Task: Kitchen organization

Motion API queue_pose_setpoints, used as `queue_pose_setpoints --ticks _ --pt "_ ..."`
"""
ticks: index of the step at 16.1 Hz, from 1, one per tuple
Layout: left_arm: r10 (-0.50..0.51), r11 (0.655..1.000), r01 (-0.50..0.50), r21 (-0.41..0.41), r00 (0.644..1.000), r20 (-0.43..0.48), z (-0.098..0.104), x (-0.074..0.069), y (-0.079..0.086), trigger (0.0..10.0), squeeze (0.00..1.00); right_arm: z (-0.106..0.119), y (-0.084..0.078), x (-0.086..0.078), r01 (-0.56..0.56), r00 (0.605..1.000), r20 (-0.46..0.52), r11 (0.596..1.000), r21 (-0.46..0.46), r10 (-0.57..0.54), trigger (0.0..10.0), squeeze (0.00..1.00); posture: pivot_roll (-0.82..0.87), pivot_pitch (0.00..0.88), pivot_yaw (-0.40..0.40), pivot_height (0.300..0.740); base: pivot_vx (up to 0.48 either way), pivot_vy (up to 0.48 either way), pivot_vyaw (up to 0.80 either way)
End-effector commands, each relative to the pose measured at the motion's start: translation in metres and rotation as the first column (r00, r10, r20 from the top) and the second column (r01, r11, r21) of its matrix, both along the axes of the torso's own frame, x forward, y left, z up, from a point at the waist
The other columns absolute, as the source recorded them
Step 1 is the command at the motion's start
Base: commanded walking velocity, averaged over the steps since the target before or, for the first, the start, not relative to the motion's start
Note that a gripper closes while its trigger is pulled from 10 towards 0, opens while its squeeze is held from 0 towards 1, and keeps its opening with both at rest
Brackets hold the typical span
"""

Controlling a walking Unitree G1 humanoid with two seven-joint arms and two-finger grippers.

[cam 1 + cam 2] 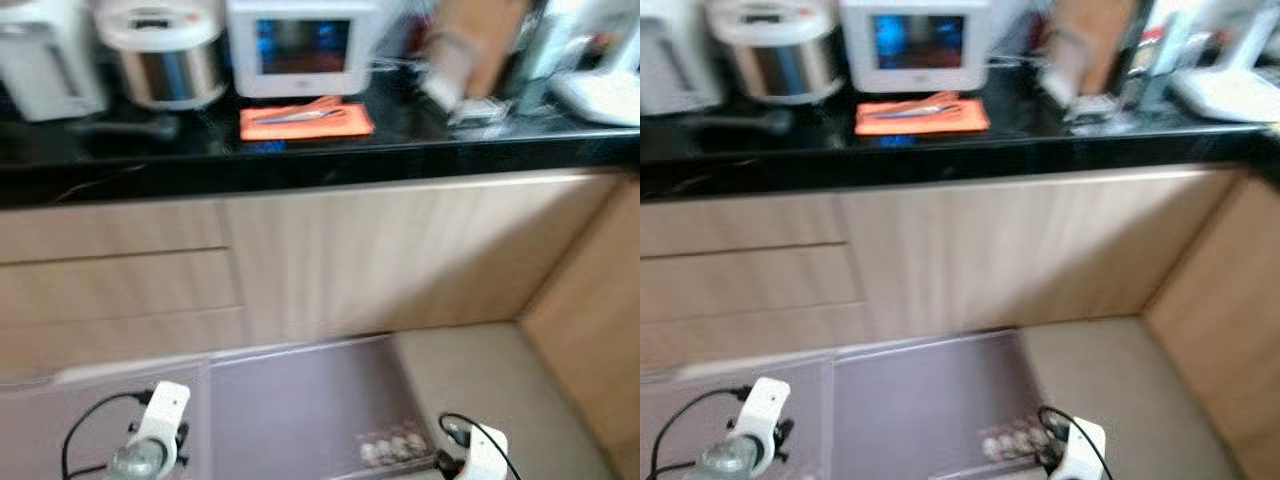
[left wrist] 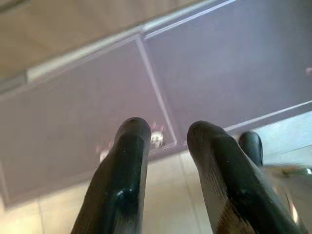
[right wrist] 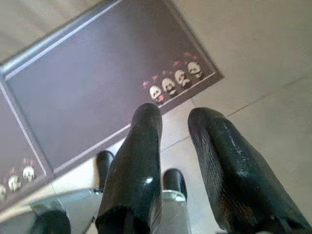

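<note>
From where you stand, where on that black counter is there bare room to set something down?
The widest bare stretch of the black counter lies just right of the orange mat. The back right is crowded with blurred items. The mat holds utensils.

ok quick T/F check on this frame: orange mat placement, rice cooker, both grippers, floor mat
1. The orange mat lies on the black countertop before the white appliance. True.
2. The rice cooker stands on the floor. False: on the countertop.
3. The left gripper grips a utensil. False: its fingers are apart, nothing between, above the purple floor mat.
4. The right gripper hangs open over the floor. True.
5. A utensil lies on the orange mat. True.
</note>
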State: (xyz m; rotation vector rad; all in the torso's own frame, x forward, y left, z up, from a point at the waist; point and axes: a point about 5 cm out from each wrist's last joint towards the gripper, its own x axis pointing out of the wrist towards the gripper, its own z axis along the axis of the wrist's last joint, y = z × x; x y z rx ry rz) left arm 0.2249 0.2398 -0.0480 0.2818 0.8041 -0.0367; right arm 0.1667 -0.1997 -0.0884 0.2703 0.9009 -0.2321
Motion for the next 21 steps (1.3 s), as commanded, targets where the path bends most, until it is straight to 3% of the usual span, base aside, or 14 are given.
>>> queue_pose_setpoints --ticks 1,5,9,16,21 --pt "0.015 1.0 -0.014 0.014 0.999 -0.031 -0.003 -0.007 0.005 10.0 0.0 0.001 0.002 0.002 -0.01 1.0 0.003 1.0 0.002 0.01 10.0 0.0 0.22 0.0 -0.032 0.74 0.0 0.0 0.8" --pt "0.016 0.999 -0.015 0.028 0.999 -0.042 -0.004 -0.011 0.012 10.0 0.0 -0.001 0.008 0.001 -0.015 1.0 -0.006 1.0 0.012 0.015 10.0 0.0 0.2 0.0 -0.014 0.74 0.0 0.0 0.75" --pt "0.023 1.0 -0.022 0.021 0.999 -0.042 -0.005 -0.014 0.014 10.0 0.0 -0.002 0.005 -0.002 -0.005 1.0 -0.015 1.0 0.018 0.005 10.0 0.0 0.21 0.0 -0.028 0.74 0.0 0.0 0.0" --pt "0.028 1.0 -0.028 -0.005 0.997 -0.069 -0.012 -0.017 -0.001 10.0 0.0 -0.001 -0.004 -0.002 -0.007 1.0 -0.015 1.0 0.002 0.008 10.0 0.0 0.19 0.0 -0.061 0.74 0.0 0.0 0.0" --pt "0.05 0.998 -0.053 -0.035 0.996 -0.08 -0.014 -0.019 -0.003 10.0 0.0 0.0 -0.007 -0.002 -0.015 1.0 -0.027 1.0 -0.005 0.015 10.0 0.0 0.18 0.0 -0.075 0.74 0.0 0.0 0.0"
